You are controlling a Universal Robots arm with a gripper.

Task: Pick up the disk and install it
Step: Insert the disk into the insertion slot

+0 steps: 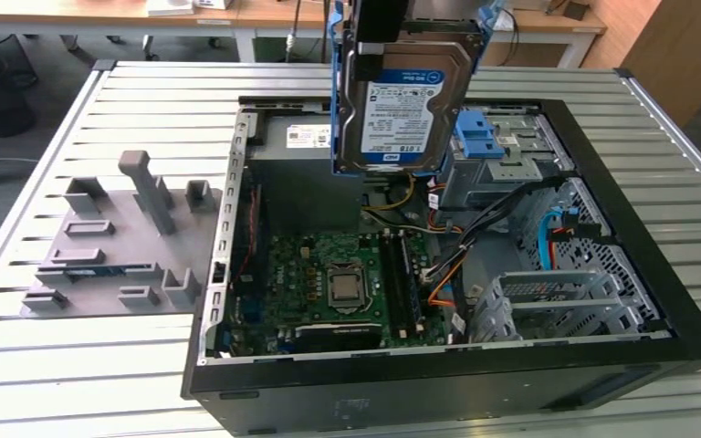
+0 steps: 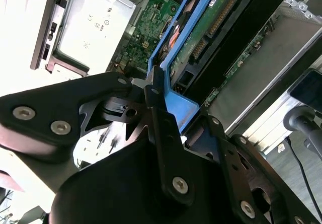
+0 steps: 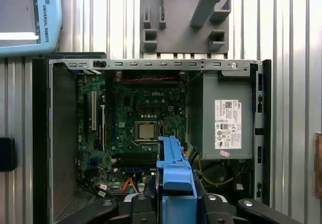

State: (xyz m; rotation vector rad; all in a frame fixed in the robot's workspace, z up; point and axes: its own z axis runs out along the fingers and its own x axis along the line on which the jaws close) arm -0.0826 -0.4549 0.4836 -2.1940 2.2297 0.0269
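Tool (image 2: 152, 94) clamped on the blue frame of the disk (image 1: 402, 109), disk hanging above open computer case (image 1: 649, 274), slatted tabletop (image 1: 143, 100) beneath.

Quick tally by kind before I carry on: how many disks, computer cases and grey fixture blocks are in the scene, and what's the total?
disk: 1, held by the gripper above the case
computer case: 1, open on the table
grey fixture block: 1, beside the case on the exterior view's left
Total: 3
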